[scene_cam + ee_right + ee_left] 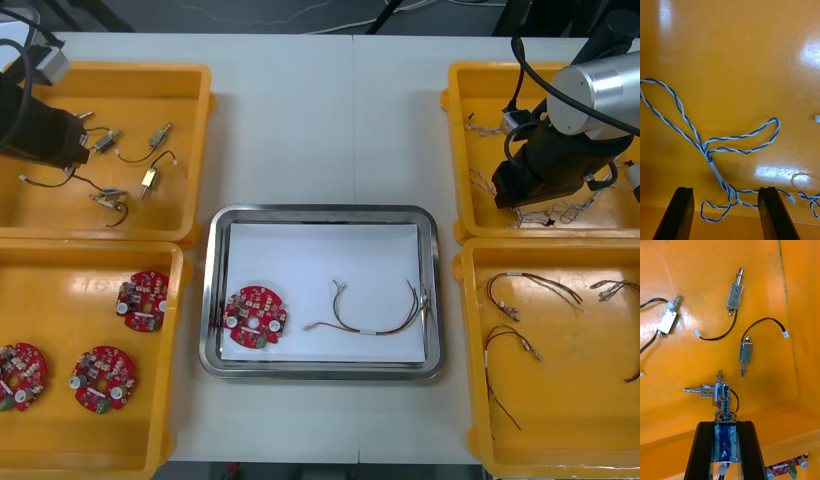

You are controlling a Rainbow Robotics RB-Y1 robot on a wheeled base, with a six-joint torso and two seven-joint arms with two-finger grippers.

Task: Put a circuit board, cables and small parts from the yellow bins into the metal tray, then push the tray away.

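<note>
A circuit board and one cable lie in the metal tray, the left gripper clamps a small metal part between its fingers, and the right gripper, fingers wide, flanks a twisted blue and white cable; the push remains.

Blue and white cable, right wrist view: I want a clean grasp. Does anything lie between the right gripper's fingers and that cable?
Nothing visible. The right gripper is open, its fingers astride the blue and white cable in the far right bin. The left gripper, over the far left bin, is shut on a small metal part.
</note>
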